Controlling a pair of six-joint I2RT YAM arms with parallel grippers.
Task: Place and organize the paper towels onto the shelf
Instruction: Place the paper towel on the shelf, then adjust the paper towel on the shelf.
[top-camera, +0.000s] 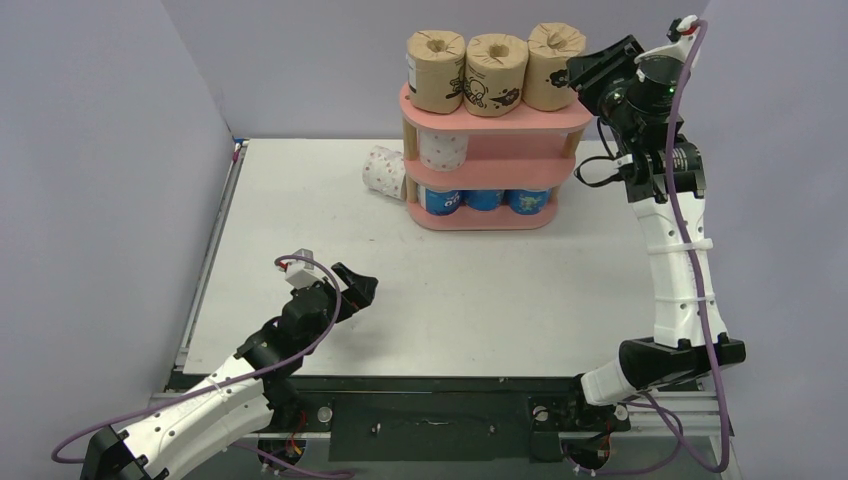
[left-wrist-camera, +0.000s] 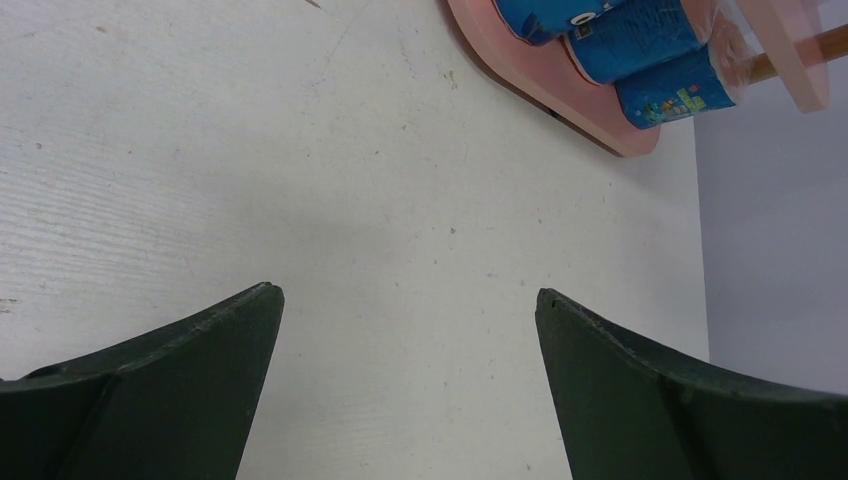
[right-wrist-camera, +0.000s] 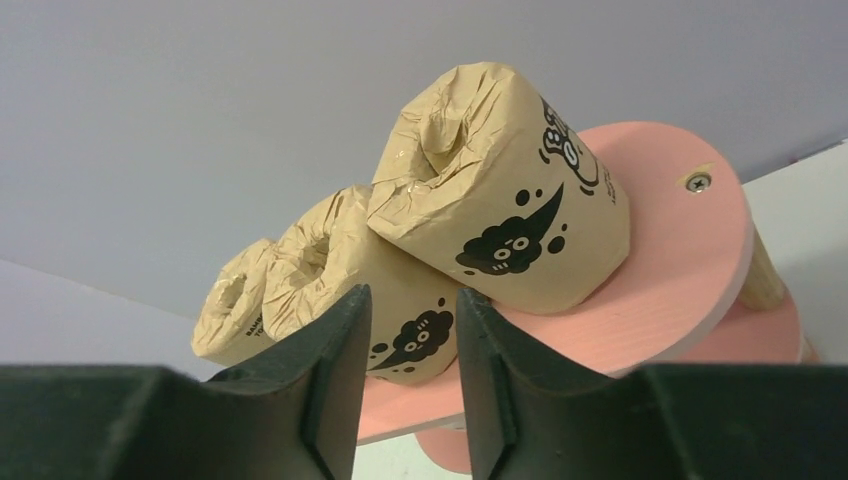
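Note:
The pink shelf stands at the back of the table. Three brown rolls stand on its top board, and three blue rolls are on the bottom board. One white pink-dotted roll is at the left of the middle board. Another lies on the table against the shelf's left side. A third white roll is not in view. My right gripper hovers just right of the rightmost brown roll, with its jaws narrowly apart and empty. My left gripper is wide open and empty low over the table.
Grey walls close in the left, back and right. The shelf base and blue rolls show at the far right of the left wrist view. The table's left edge has a metal rail.

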